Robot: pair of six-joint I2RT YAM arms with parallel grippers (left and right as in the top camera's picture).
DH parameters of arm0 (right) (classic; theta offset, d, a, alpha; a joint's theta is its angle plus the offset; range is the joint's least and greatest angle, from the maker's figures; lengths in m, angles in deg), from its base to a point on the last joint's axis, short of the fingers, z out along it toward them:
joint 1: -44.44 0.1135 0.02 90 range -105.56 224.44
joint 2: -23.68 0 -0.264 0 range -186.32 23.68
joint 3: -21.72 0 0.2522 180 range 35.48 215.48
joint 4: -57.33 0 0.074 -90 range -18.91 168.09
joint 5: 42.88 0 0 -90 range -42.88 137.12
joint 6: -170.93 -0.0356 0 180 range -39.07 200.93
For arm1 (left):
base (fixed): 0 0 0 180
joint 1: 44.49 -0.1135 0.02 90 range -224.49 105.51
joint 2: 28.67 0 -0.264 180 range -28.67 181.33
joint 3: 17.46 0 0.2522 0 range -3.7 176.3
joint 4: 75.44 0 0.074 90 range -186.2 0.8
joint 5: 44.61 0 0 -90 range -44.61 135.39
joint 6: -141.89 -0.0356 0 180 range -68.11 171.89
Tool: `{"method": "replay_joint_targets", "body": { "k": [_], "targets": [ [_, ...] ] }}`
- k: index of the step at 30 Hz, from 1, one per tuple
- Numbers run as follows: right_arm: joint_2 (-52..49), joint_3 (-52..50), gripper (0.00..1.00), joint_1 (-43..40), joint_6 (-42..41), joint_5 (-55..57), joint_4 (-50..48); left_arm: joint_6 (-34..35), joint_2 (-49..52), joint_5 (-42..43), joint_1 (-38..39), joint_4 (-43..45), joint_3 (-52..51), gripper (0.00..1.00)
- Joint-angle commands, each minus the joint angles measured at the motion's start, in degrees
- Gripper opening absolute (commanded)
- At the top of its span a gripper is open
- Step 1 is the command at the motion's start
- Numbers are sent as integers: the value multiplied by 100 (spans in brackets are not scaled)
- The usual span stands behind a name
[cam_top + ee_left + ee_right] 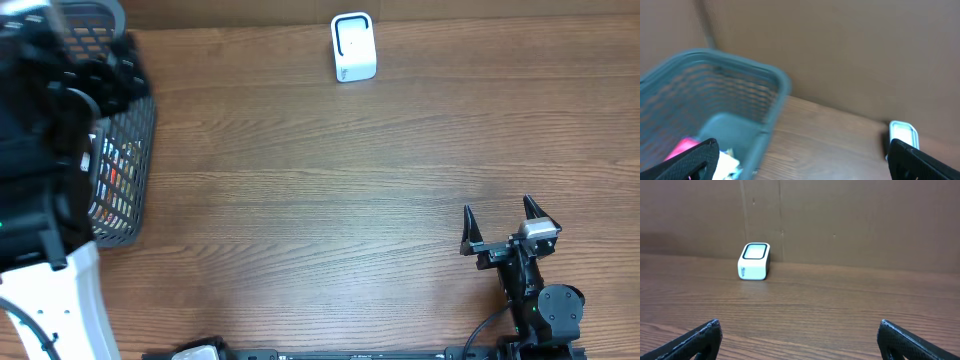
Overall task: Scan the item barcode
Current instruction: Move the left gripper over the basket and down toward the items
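The white barcode scanner [353,47] stands at the table's far edge, its window also showing in the right wrist view [754,261] and at the right edge of the left wrist view [902,134]. Items lie in the grey mesh basket [135,150] at far left: a pink one [682,146] and a white one [727,162]. No barcode shows on them. My left gripper [802,145] hangs open over the basket's far end, holding nothing. My right gripper [498,210] rests open near the front right, its jaws empty [800,327].
The left arm's dark body [40,120] covers much of the basket from above. A brown wall [840,220] closes off the table's far edge behind the scanner. Bare wood tabletop [320,200] lies between basket, scanner and right arm.
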Motion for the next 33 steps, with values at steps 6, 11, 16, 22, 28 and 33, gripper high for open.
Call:
{"method": "replay_joint_targets", "body": {
  "k": [6, 11, 16, 22, 28, 33],
  "targets": [
    [57, -59, 100, 33, 24, -24, -28, 774, 466, 92, -1805, -455, 651, 100],
    [57, -59, 100, 33, 24, -24, -28, 612, 835, 568, -2433, -570, 651, 100],
    [57, -59, 100, 33, 24, -24, -28, -90, 1456, 640, -2542, -822, 651, 100],
    [57, -59, 100, 33, 24, -24, -28, -1637, 2317, 365, -2542, -1351, 649, 100],
    [57, -59, 100, 33, 24, -24, -28, -2288, 2680, 680, -2511, -1744, 634, 100],
    [57, -59, 100, 33, 24, -24, -28, -2761, 2942, 761, -2455, -1843, 557, 100]
  ]
}}
